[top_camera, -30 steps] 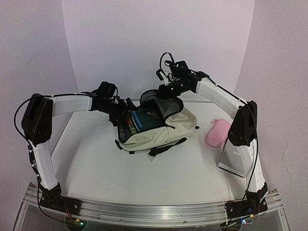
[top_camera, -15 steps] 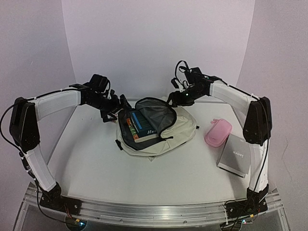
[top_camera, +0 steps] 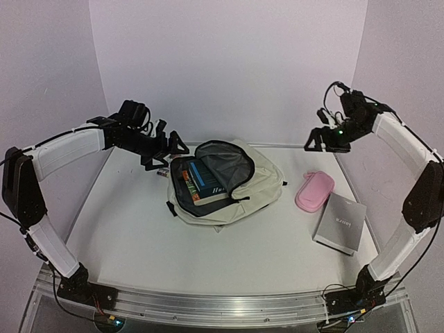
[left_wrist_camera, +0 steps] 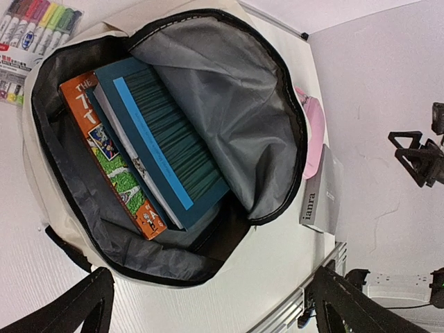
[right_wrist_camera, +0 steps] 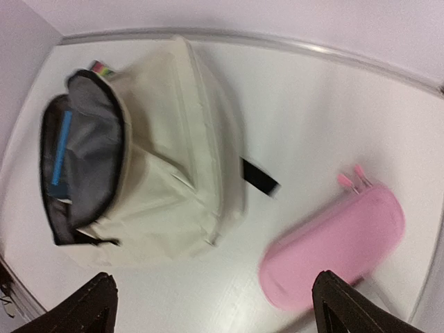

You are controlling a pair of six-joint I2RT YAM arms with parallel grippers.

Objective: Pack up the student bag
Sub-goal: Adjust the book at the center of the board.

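Observation:
The student bag [top_camera: 262, 186] lies flat at mid-table, cream with its black-zippered mouth wide open toward the left. Inside it are a teal book [left_wrist_camera: 166, 142] and an orange book [left_wrist_camera: 111, 163], leaning against the grey lining [left_wrist_camera: 208, 83]. My left gripper [top_camera: 166, 147] hovers open just left of the bag's mouth, holding nothing; in its wrist view the gripper [left_wrist_camera: 211, 305] looks straight into the bag [left_wrist_camera: 33, 166]. My right gripper [top_camera: 318, 143] hangs open and empty high at the back right, above the gap between the bag [right_wrist_camera: 180, 152] and the pink pencil case [right_wrist_camera: 333, 250].
The pink pencil case [top_camera: 314, 191] lies to the right of the bag. A grey notebook [top_camera: 340, 222] lies beside the case, nearer the front. A pack of coloured markers [left_wrist_camera: 35, 31] sits on the table behind the bag's left side.
The right gripper opened, released the bag's flap and swung up and right. The left arm drew back to the left. The bag dropped from lifted to flat.

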